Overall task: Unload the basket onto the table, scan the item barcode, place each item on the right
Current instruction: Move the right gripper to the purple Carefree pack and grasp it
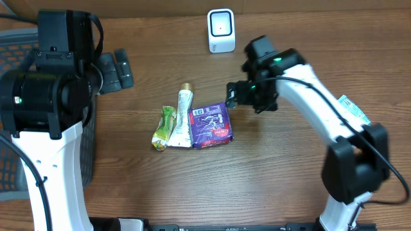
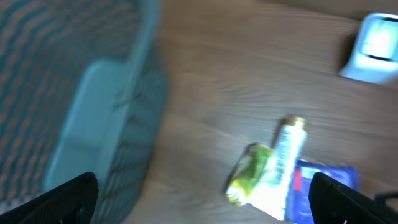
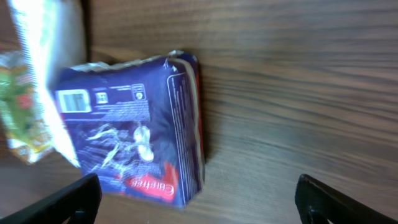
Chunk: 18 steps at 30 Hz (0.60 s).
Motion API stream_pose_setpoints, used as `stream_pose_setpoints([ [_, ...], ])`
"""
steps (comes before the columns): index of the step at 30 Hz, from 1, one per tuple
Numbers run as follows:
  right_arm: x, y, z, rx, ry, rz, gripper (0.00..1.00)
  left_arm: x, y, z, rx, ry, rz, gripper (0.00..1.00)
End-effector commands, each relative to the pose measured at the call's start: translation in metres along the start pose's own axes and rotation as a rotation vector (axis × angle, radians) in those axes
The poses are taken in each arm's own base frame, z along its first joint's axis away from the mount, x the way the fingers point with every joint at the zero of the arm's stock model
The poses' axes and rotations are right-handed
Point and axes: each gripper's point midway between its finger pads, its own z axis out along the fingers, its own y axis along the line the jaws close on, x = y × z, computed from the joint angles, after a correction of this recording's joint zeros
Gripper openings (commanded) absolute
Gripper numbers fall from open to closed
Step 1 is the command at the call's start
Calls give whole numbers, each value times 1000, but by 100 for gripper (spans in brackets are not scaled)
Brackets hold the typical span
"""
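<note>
Right wrist view: the purple packet (image 3: 130, 130) lies flat on the table (image 3: 298, 93), just ahead of the right gripper (image 1: 232, 95). Its fingers (image 3: 62, 199) stand wide apart at the lower corners, grasping nothing. You see the barcode (image 3: 73, 99) facing up near the packet's left edge, but its bars are too blurred to read. The white tube (image 3: 43, 37) meets that edge — whether it lies over the packet or only against it you cannot tell — and the frame cuts off both the tube and the green packet (image 3: 15, 106).

Overhead, the three lie side by side at mid-table, well apart from the white scanner (image 1: 221, 29) at the far edge.

The left wrist view is blurred throughout. There the purple packet is partly cut off at the bottom edge. The left gripper (image 1: 117, 69) is spread wide and empty beside the mesh basket (image 2: 93, 93).
</note>
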Motion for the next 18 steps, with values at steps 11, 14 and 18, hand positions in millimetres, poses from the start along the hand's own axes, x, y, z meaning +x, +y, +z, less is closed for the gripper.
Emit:
stream_pose_setpoints([
  [11,8,23,54,-147,136,-5,100,-1,97,18,-236,36,-372,100],
  [14,15,20,53,-133,166,3,100,1,98,21,-241,53,-371,100],
  [18,28,17,51,-129,216,-5,100,1,97,24,-239,58,-370,100],
])
